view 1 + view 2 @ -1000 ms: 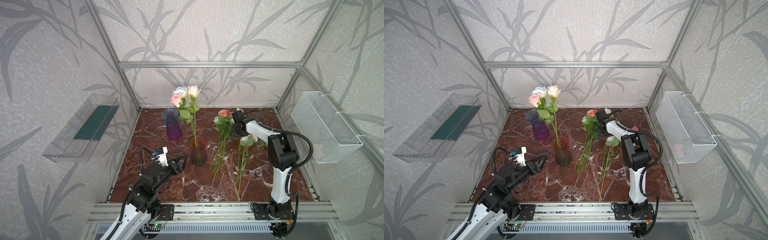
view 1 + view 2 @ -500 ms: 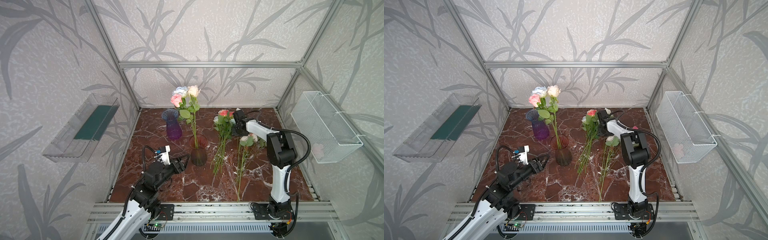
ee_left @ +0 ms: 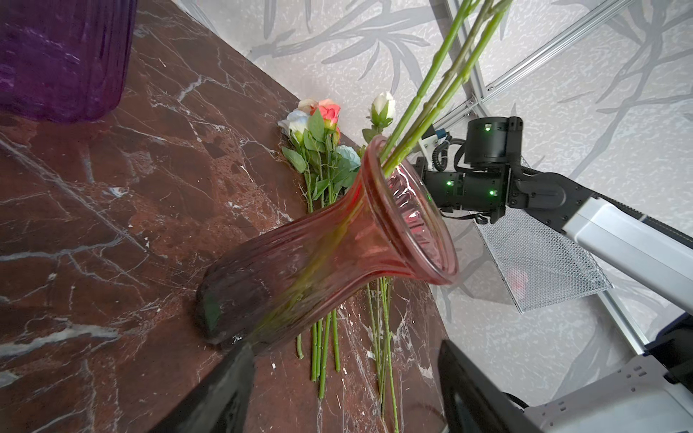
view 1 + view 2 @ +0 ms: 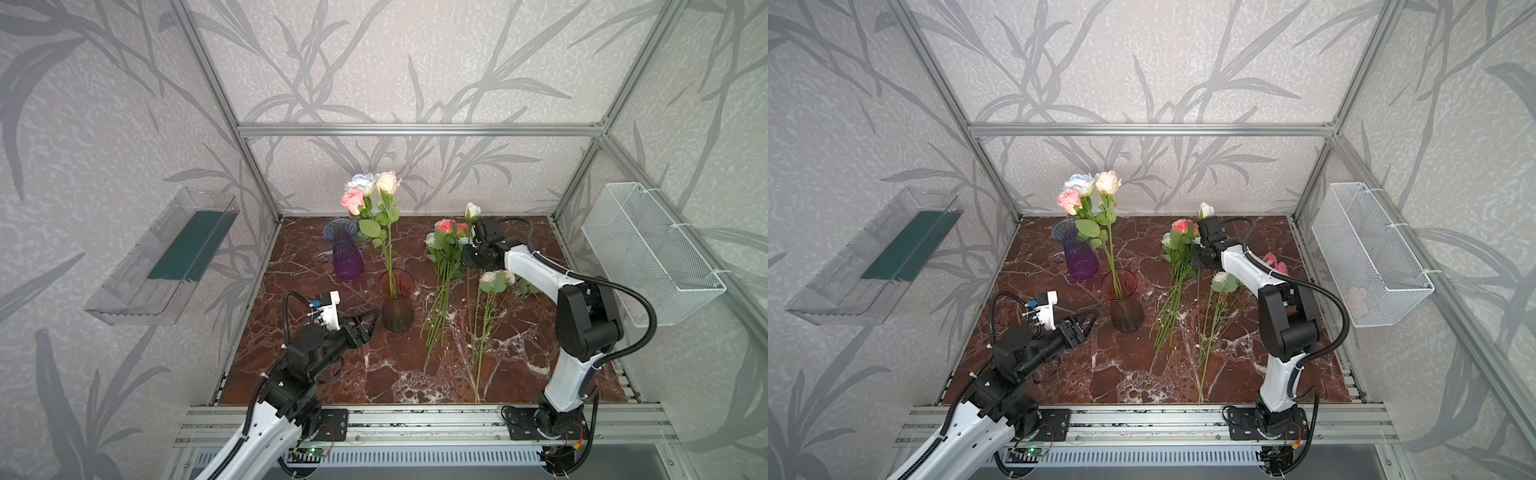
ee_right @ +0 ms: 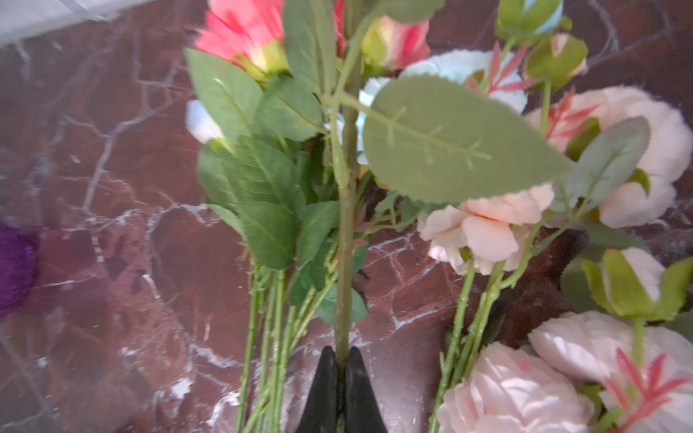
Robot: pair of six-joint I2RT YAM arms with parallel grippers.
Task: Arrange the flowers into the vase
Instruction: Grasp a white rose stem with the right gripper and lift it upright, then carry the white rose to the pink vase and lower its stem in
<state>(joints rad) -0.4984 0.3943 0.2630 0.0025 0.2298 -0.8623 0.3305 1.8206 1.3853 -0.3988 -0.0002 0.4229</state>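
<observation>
We see grey leaf-patterned wallpaper (image 4: pixel 374 62) all round, a red-brown marble floor (image 4: pixel 395 374), a clear shelf (image 4: pixel 124 299) at nine o'clock, and a white mesh basket (image 4: pixel 640 249) at three.

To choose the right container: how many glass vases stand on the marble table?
2. A ribbed purple glass vase stands back left; a ribbed reddish glass vase, holding flowers, stands nearer the front, centre. None seems hidden.

A red-brown marble counter (image 4: pixel 374 374) fills the floor of an aluminium frame (image 4: pixel 415 129), with grey leaf-patterned wallpaper (image 4: pixel 415 62) behind it. A purple glass vase (image 4: pixel 347 253) stands upright towards the back left. A clear plastic bin (image 4: pixel 137 286) with a green liner hangs on the left wall. On the right wall hangs a white wire-mesh basket (image 4: pixel 648 257) with something pale pink (image 4: pixel 1357 296) inside.
</observation>
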